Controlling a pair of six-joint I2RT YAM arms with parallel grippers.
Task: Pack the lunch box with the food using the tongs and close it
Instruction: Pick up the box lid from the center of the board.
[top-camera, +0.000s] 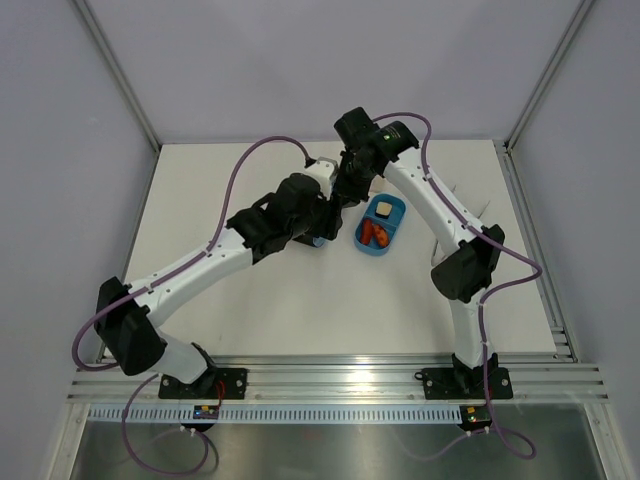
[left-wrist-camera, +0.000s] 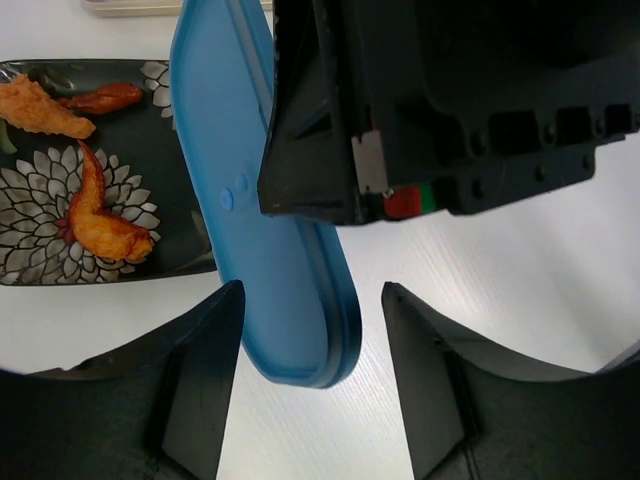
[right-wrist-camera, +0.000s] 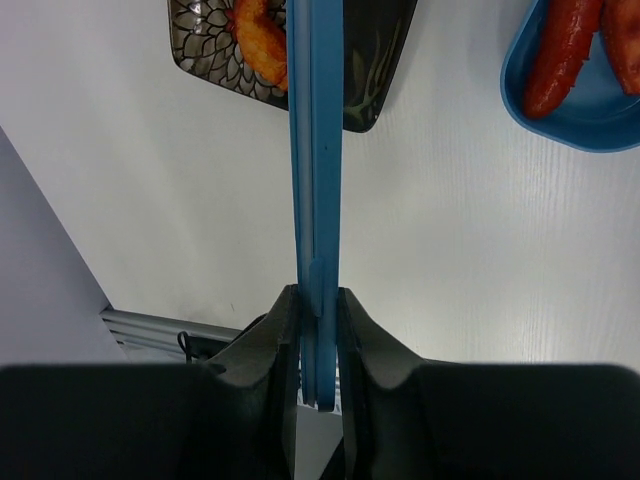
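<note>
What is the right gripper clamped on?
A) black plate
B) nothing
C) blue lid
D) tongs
C: in the right wrist view the right gripper has both fingers pinched against the thin edge of the blue lid, which stands edge-on to that camera.

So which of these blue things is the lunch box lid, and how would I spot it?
Look just above the middle of the white table. There the right gripper pinches a thin blue oval, the lid, held on edge beside the black flowered plate. Unlike the blue lunch box, it is flat, with nothing in it.
</note>
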